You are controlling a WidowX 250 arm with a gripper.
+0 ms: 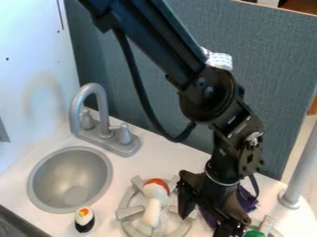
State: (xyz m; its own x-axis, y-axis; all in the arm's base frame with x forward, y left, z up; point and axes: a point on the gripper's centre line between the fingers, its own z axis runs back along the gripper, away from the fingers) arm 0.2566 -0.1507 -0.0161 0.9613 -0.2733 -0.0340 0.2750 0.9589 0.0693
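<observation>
My gripper point(207, 223) hangs low at the lower right, over the counter between the two burners. Its fingers are spread apart. Purple cloth-like material point(249, 200) shows behind the gripper and also between its fingers; whether they touch it I cannot tell. Just left of the gripper, a white toy with a red-orange end point(152, 209) lies across the left burner point(129, 213). A green object point(254, 233) sits at the right burner point(267, 225), partly cut off by the bottom edge. Beside the sink is a small sushi toy point(84, 219).
A round grey sink point(42, 178) is set in the white counter at the left, with a grey faucet point(102, 104) behind it. A blue-grey panel point(278, 69) stands along the back. At the right rises a grey post point(301, 171).
</observation>
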